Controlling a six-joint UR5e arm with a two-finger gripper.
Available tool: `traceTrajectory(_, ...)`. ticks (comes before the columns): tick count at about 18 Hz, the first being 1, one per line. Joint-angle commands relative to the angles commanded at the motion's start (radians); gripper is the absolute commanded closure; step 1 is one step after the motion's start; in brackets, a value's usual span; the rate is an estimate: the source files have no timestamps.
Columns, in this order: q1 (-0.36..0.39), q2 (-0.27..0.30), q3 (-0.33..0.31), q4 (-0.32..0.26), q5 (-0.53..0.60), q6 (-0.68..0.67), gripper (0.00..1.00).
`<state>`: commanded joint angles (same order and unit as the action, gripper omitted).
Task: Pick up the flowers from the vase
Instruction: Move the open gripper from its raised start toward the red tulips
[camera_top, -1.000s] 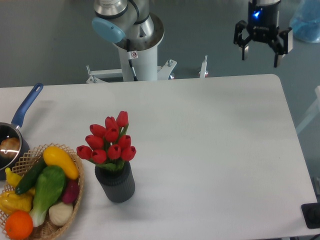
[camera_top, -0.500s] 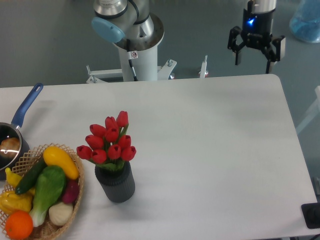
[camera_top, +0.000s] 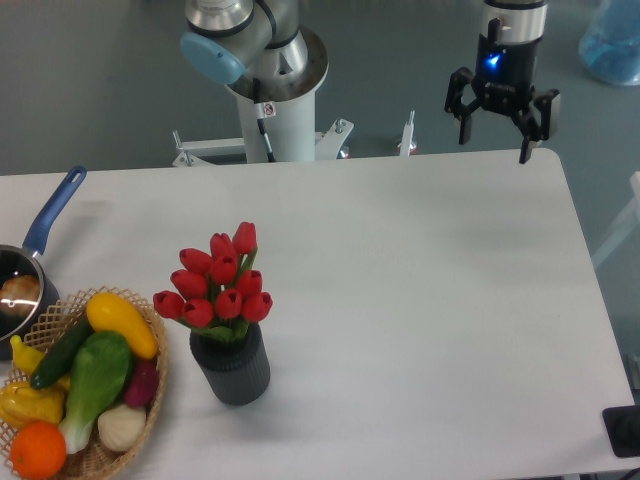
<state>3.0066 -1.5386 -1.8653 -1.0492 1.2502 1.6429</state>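
White table (camera_top: 420, 300), grey floor behind; robot base (camera_top: 275, 100) at the far edge.

Gripper (camera_top: 497, 140): fingers spread wide, nothing between them, pointing down. Position: above the table's far right corner, well apart from everything on the surface. Change over the last second: it has drifted left and a little lower in view, from beyond the far edge towards the tabletop. Reading: an approach has begun, early stage; nearly the whole crossing to the bunch remains.

Flowers (camera_top: 220, 280): red tulip buds, packed close, heads leaning slightly left, stems standing in the vase (camera_top: 232, 365). Unmoved. Location: front left part of the table.

Vase: short, dark, ribbed, upright, just beside the basket (camera_top: 150, 400).

Basket: wicker, holding vegetables, at the front left corner. Unmoved.

Pan (camera_top: 45, 225): blue handle, at the left edge behind the basket. Unmoved.

Judgement: no contact yet; the grasp is still to come. The buds sit wide above a narrow stem bundle, so closing low on the stems looks safer than squeezing the heads, and the light vase may lift or tip with them.
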Motion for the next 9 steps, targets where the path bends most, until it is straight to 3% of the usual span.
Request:
traceTrajectory(4, -0.008, -0.002, -0.005, 0.0, -0.015, -0.063, 0.0)
traceTrajectory(9, -0.021, -0.034, -0.015, 0.002, -0.136, -0.109, 0.0)
